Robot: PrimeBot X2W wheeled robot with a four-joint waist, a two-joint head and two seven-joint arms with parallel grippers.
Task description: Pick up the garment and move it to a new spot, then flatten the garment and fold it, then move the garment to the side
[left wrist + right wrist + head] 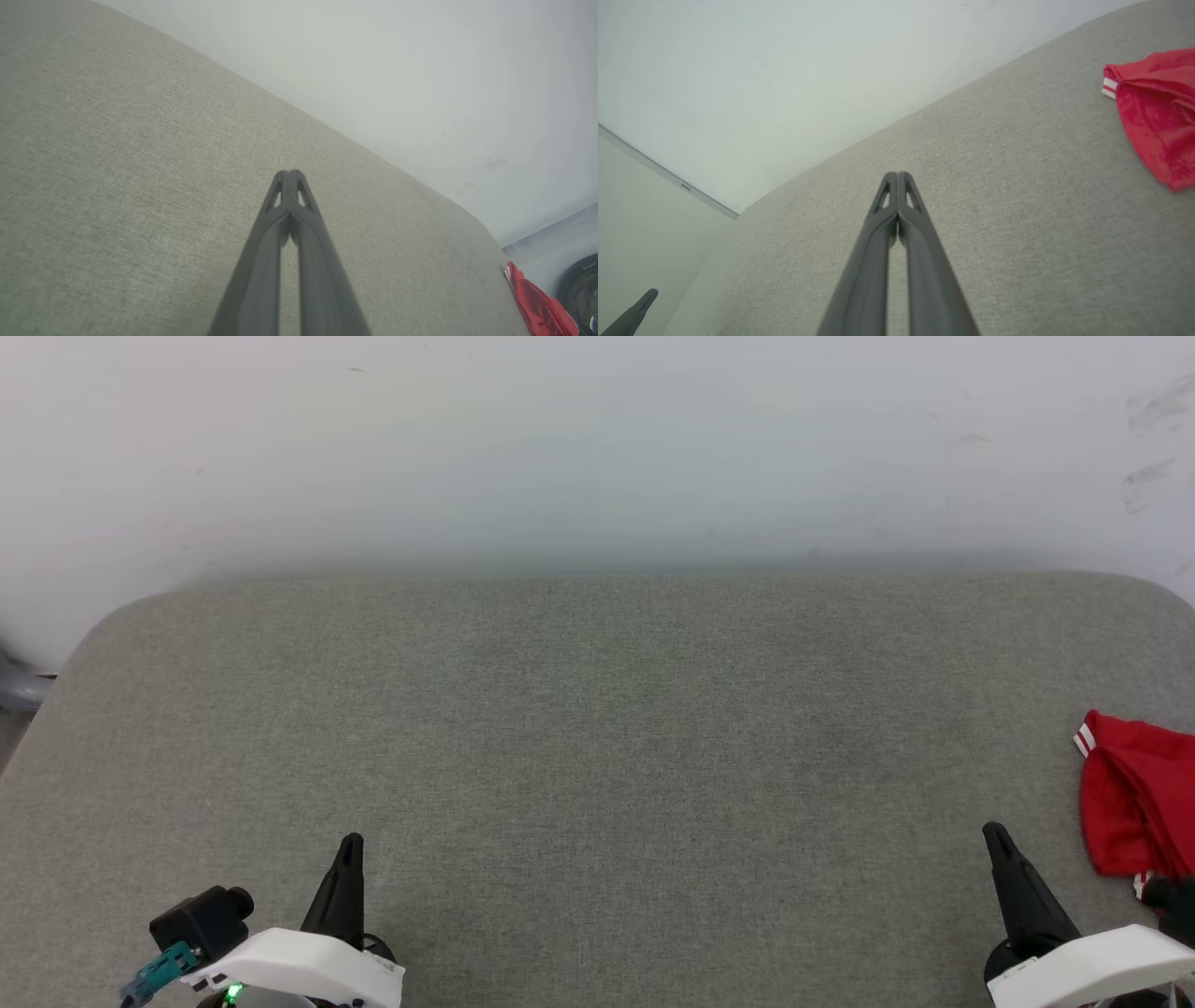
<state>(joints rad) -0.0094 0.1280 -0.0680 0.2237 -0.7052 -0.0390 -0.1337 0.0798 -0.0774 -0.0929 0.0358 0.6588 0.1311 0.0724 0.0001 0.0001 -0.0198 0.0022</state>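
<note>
Bunched red garment [1134,793], striped trim [1084,739] showing, lies near right pincer [995,833].

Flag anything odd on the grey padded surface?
The red fabric garment with red-and-white striped trim lies crumpled at the right edge of the grey fabric surface, cut off by the head view's border. The left gripper and right gripper are shut, empty, clear of it. Dark scuffs mark the white wall.
</note>
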